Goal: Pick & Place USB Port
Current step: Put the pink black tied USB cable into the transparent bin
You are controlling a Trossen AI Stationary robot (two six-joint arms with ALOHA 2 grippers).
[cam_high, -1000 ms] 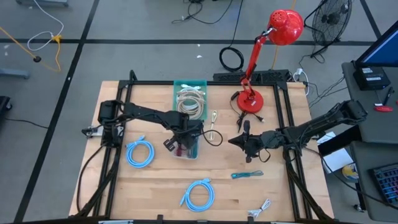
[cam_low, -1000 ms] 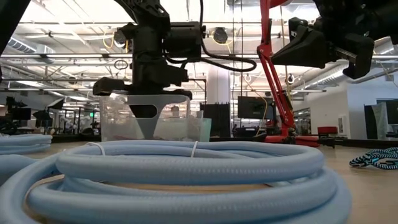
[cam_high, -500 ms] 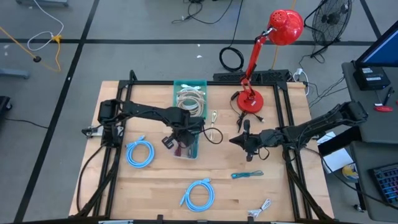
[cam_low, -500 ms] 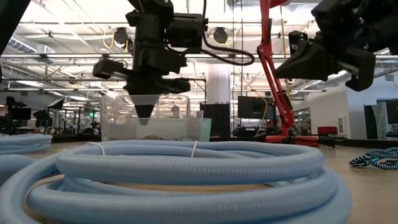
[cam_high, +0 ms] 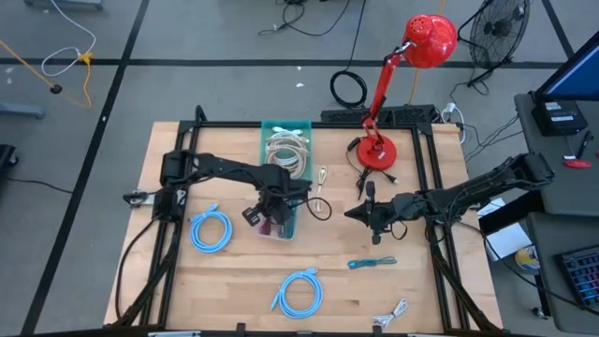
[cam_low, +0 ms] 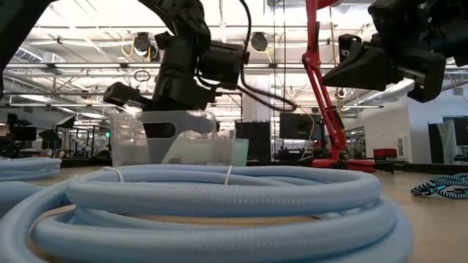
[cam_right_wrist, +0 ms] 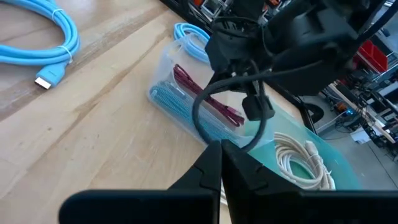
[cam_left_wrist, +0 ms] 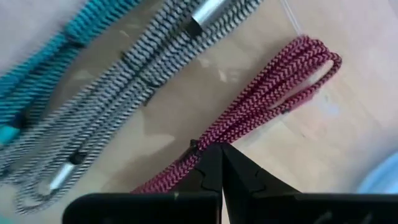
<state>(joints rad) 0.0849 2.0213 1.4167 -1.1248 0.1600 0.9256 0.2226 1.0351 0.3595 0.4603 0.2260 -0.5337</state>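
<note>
A clear bin (cam_high: 281,225) stands mid-table and holds a maroon braided cable bundle (cam_left_wrist: 273,93), a grey striped cable (cam_left_wrist: 124,81) and a teal one (cam_left_wrist: 37,62). My left gripper (cam_high: 273,217) points steeply down into this bin. It is shut, and its tips (cam_left_wrist: 221,149) stand at the maroon bundle. In the low view it (cam_low: 162,131) shows inside the bin's walls. My right gripper (cam_high: 348,213) is shut and hovers level to the right of the bin, above the table, with nothing in it. Its wrist view shows the bin (cam_right_wrist: 186,124) and the maroon cable (cam_right_wrist: 183,78). My left gripper's shut fingertips (cam_left_wrist: 211,155) come from above at the maroon bundle's near part (cam_left_wrist: 239,124), which lies flat on the bin's floor. I cannot tell whether the tips touch it; nothing shows between the fingers.
A teal bin (cam_high: 285,126) with white cables stands just beyond the clear one, and a red lamp (cam_high: 377,150) at the far right. Blue coiled cables (cam_high: 210,230) (cam_high: 299,292), a teal cable (cam_high: 372,264) and a white one (cam_high: 393,314) lie on the table.
My left gripper rose a little in the clear bin, then sank back into it and tipped a little away from straight down. It stayed shut throughout. The right arm has kept still.
</note>
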